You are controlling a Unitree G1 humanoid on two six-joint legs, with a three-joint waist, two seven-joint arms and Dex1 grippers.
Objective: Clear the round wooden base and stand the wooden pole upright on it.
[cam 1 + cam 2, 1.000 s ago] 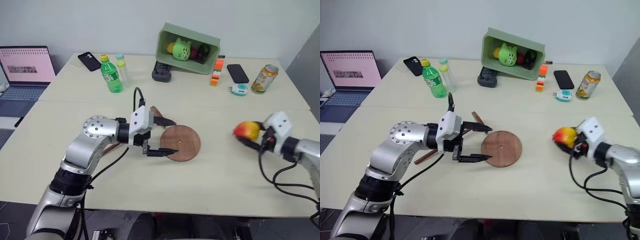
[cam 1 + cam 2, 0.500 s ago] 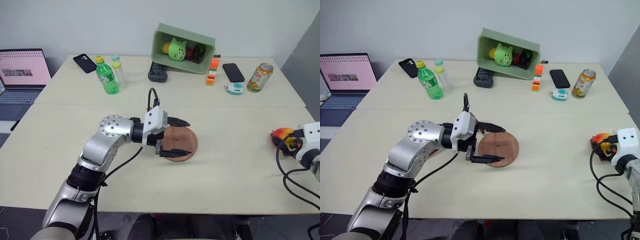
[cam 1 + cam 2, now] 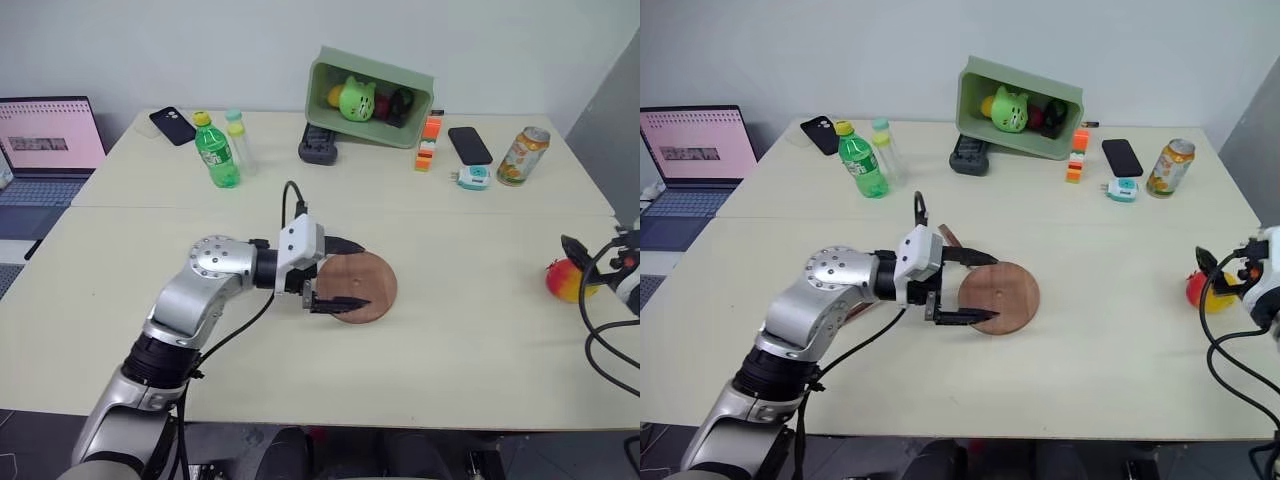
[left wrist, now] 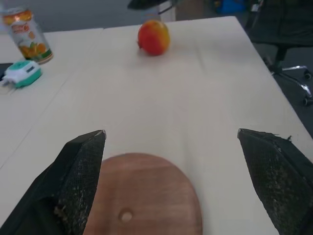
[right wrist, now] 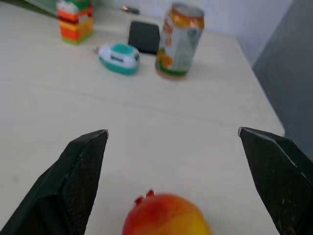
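Observation:
The round wooden base [image 3: 368,285], a flat reddish disc with a small centre hole, lies bare near the table's middle. My left gripper [image 3: 347,273] is open, level, its two black fingers straddling the disc's left edge with nothing between them. Behind that gripper a short brown end of the wooden pole [image 3: 949,237] sticks out; the rest is hidden by the arm. Near the table's right edge a red-and-yellow fruit [image 3: 562,281] rests on the tabletop. My right gripper [image 5: 171,134] is open just behind the fruit, fingers spread wide.
At the back stand a tipped green bin [image 3: 375,85] with toys, a green bottle [image 3: 216,150], a clear bottle [image 3: 238,135], two phones [image 3: 170,125] [image 3: 470,145], an orange block stack [image 3: 428,145], a teal gadget [image 3: 474,177] and a can [image 3: 525,155]. A laptop [image 3: 45,135] sits far left.
My right gripper carried the fruit toward the table's right edge, then opened and let it go onto the table. The left gripper stays open at the disc. The camera view shifted.

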